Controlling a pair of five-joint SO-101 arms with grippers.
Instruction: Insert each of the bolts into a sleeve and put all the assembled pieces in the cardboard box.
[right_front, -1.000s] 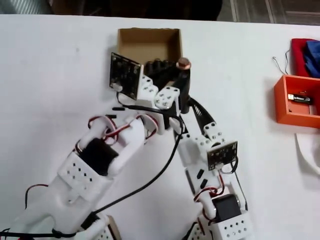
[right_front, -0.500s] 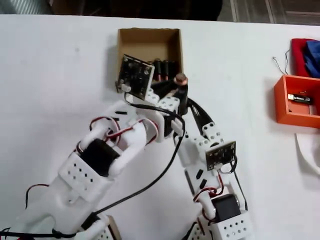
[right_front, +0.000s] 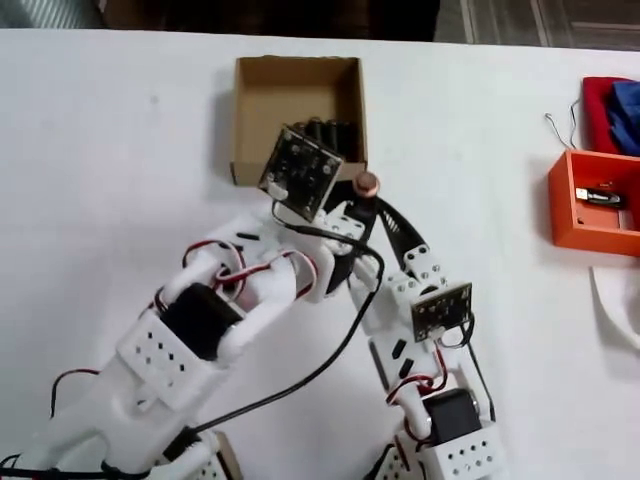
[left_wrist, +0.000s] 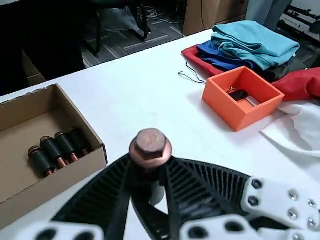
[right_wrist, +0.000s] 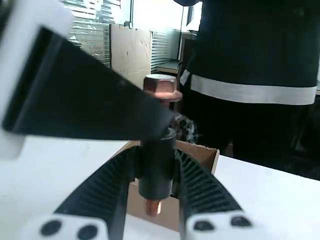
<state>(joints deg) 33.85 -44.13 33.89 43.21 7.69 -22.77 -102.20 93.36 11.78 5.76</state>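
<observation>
Between the right claw's (right_wrist: 156, 159) fingers stands the sleeve (right_wrist: 156, 176), bolt (right_wrist: 162, 89) only partly in. The left claw (left_wrist: 149, 171) pinches under the bolt's head, cardboard box (right_front: 290, 95) just beyond. Two grips at once: a mistimed release could tip the piece onto the desk (right_front: 120, 150).

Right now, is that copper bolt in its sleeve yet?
Only partly. The bolt sits head-up in the black sleeve, threaded tip poking out below, held by the right gripper.
</observation>
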